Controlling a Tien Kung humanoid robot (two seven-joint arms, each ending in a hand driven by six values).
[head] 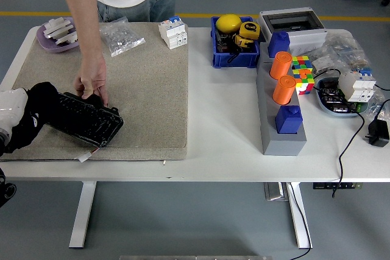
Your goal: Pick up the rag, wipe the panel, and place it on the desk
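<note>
Black rag (38, 111) gripped in left hand (11, 109) fingers, at panel's (85, 125) left end; wiping underway, set-down on bench (225, 126) pending.

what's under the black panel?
The black panel lies on the tan mat, which lies on the white table. The black rag covers its left end, so anything beneath there is hidden.

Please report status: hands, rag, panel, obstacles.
Left hand on black rag, panel's left end. Right hand unseen. Person's hand holds black panel on mat.
</note>
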